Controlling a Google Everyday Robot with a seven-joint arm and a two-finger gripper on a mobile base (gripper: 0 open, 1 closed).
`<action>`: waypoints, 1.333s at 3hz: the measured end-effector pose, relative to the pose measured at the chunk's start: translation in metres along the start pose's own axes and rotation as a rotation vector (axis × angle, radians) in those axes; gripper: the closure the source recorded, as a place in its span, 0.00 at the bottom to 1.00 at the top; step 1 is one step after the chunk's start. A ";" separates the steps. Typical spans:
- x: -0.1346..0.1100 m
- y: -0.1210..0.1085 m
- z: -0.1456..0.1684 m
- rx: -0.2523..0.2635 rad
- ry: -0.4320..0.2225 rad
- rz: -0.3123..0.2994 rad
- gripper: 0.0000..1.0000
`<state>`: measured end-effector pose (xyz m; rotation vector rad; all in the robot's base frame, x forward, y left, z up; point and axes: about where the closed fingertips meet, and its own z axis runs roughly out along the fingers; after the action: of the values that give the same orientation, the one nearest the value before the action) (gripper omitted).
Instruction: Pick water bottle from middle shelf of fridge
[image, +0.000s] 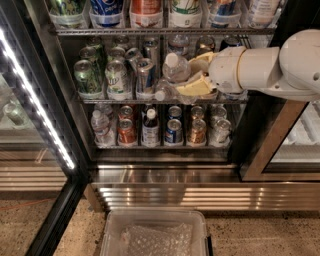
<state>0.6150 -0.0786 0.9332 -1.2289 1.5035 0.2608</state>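
Note:
The fridge (172, 192) stands open before me. On its middle shelf (120, 101), the water bottle (175, 69), clear with a white cap, leans tilted at the front of the rows of tall cans. My gripper (186, 75) reaches in from the right on a white arm. Its yellowish fingers (194, 88) sit above and below the bottle's body and are shut on it. A second, smaller clear bottle (162, 94) lies tipped just below and left of the gripper.
Tall green and silver cans (116, 79) fill the left of the middle shelf. The lower rack holds shorter cans, a slim clear bottle (100, 127) and a dark bottle (150, 127). An LED strip (35, 100) runs down the left. A clear plastic bin (155, 235) sits on the floor.

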 end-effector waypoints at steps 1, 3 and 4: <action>0.001 0.000 0.000 0.001 0.003 0.002 1.00; -0.034 0.020 -0.033 -0.007 -0.093 0.044 1.00; -0.062 0.045 -0.068 0.037 -0.176 0.061 1.00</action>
<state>0.5289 -0.0746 0.9892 -1.1030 1.3889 0.3705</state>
